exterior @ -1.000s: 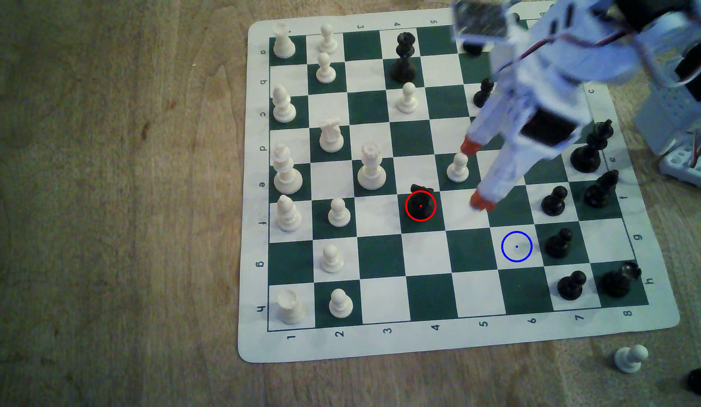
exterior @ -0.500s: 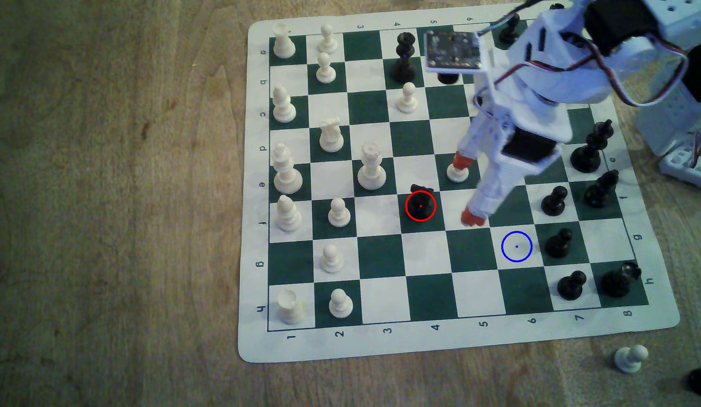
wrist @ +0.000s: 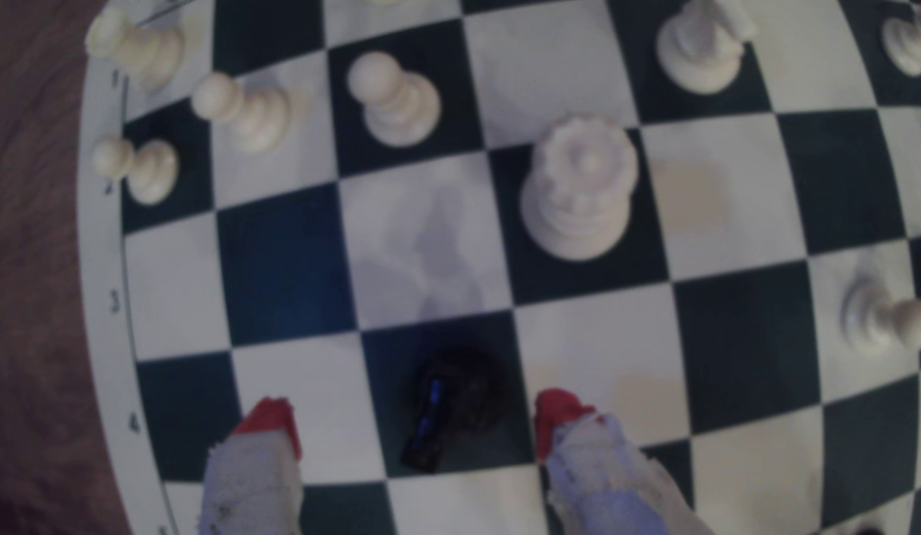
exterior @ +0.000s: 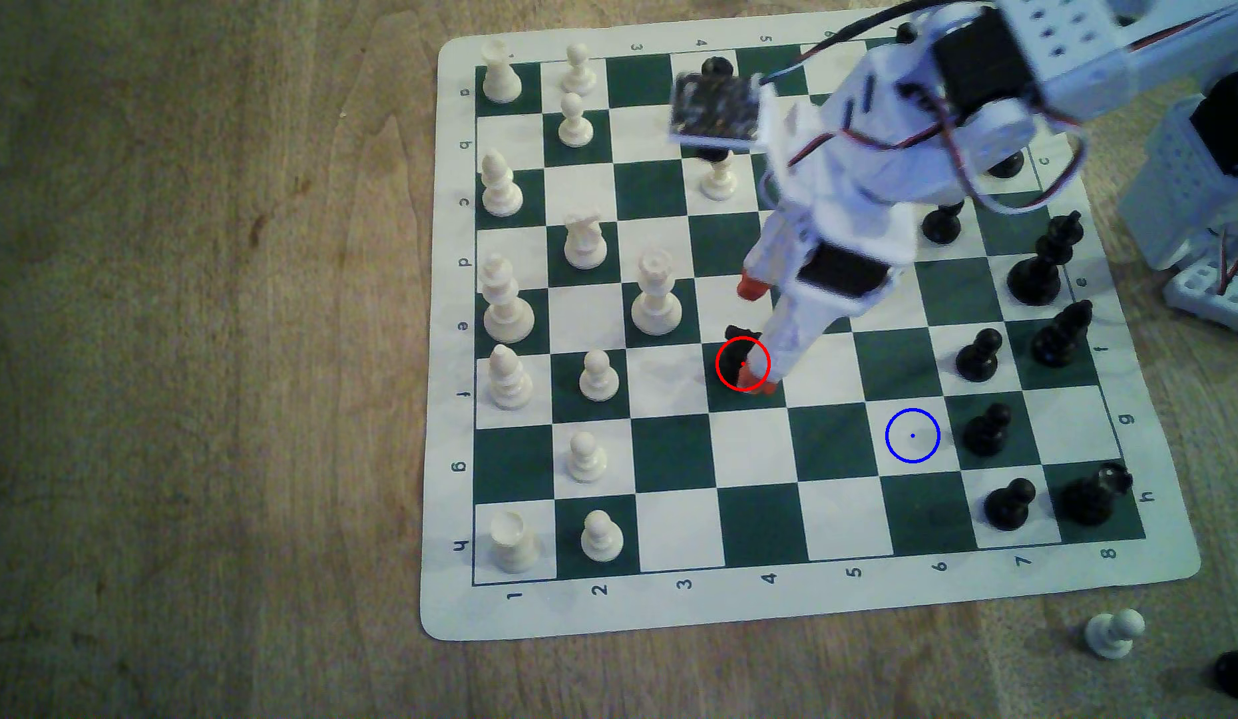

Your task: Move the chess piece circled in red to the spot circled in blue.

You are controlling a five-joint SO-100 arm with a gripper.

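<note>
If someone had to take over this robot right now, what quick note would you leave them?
Gripper: open, red-tipped fingers either side of the black knight, not yet closed on it.
Black knight: standing on its red-ringed dark square.
Blue-ringed white square: free, toward the exterior view's right, beside a black pawn.
Done: the approach.
Left: close, lift, carry to the blue ring, set down, release.
</note>
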